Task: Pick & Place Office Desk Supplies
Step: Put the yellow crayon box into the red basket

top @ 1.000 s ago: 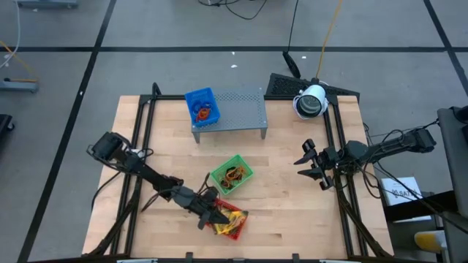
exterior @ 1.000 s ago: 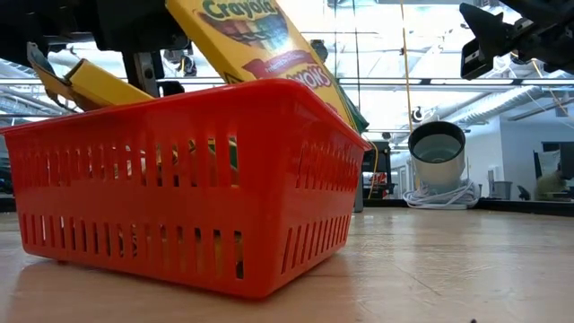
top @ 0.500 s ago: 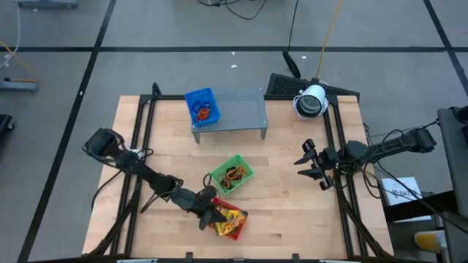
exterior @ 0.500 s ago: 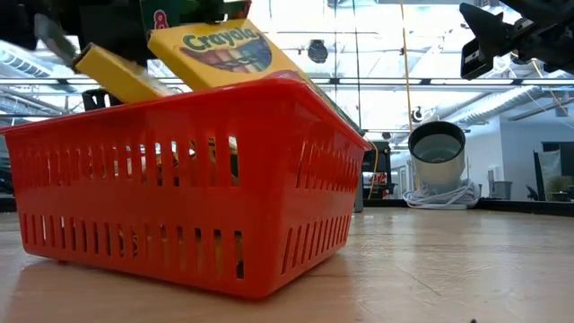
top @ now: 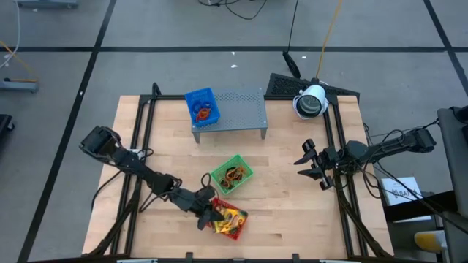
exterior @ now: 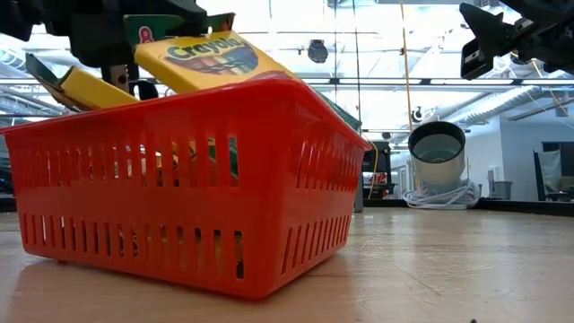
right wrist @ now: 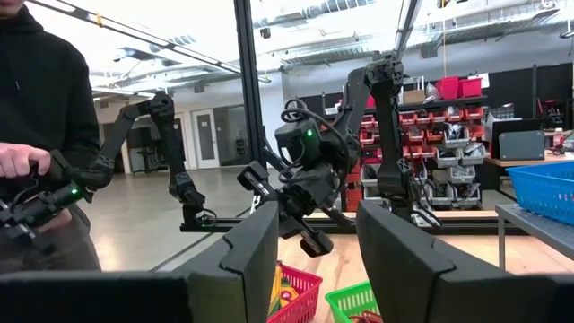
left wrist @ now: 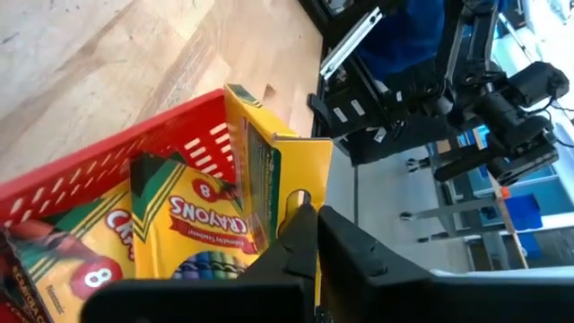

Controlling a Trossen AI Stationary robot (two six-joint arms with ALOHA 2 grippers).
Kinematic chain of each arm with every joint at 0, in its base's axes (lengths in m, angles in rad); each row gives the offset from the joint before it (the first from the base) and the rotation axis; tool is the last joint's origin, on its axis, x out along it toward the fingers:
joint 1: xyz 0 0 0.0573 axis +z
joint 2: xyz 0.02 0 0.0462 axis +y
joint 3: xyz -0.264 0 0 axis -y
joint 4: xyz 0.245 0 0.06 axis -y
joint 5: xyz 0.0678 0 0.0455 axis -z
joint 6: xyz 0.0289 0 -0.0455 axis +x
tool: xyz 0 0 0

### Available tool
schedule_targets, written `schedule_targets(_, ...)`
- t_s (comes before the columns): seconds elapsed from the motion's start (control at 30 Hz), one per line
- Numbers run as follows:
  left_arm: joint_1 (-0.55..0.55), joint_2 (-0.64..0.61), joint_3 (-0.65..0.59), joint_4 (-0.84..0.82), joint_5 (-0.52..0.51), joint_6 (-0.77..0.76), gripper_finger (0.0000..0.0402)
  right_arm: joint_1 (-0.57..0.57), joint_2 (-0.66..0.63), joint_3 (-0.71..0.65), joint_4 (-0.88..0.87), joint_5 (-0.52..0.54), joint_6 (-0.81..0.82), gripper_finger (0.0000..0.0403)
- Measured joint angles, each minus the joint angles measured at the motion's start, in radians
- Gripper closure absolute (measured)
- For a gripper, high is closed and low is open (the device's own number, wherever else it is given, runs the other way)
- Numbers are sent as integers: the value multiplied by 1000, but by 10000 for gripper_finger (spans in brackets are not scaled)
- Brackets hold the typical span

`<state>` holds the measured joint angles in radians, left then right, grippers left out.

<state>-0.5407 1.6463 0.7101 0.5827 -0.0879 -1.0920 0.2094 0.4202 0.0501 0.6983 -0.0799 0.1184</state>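
Observation:
The red mesh tray point(top: 235, 231) point(exterior: 179, 206) point(left wrist: 85, 184) stands near the table's near edge with several yellow crayon packets in it. One packet point(exterior: 211, 58) point(left wrist: 269, 175) lies tilted on top, its printed face up, resting on the tray's rim and on the packets beneath. My left gripper point(top: 210, 214) point(exterior: 134, 40) point(left wrist: 317, 247) is over the tray's left end, shut on that packet. My right gripper point(top: 311, 164) point(right wrist: 318, 242) hovers open at the table's right side, far from the trays. My left gripper pinches the top crayon packet by its thin yellow end flap with the hang hole point(left wrist: 301, 199), between its two fingers. The fingers come slanting down from the table's left. The packet lies tilted, its far part on the tray's contents and rim; my fingers hide the contact itself.
A green tray point(top: 232, 174) of rubber bands sits just beyond the red one. A blue tray point(top: 201, 106) stands on the grey rack point(top: 238, 109) at the far edge, with a white round device point(top: 311, 101) to its right. A person point(right wrist: 40, 135) stands at the table's near side.
My left gripper has moved down toward the red tray and tipped flatter. The crayon packet, steeply tilted and raised above the tray a second ago, now sits lower and less steeply tilted. My right arm has kept still.

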Motion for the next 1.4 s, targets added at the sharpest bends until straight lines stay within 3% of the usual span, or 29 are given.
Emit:
schedule_targets(0.57,-3,0,0,-12,38,14,228,0,0,0,0,0,0,261)
schedule_targets(1.03,-3,-1,0,-51,37,13,165,0,0,0,0,0,0,261)
schedule_targets(1.4,-10,-170,-2,-398,-38,14,142,0,0,0,0,0,0,261)
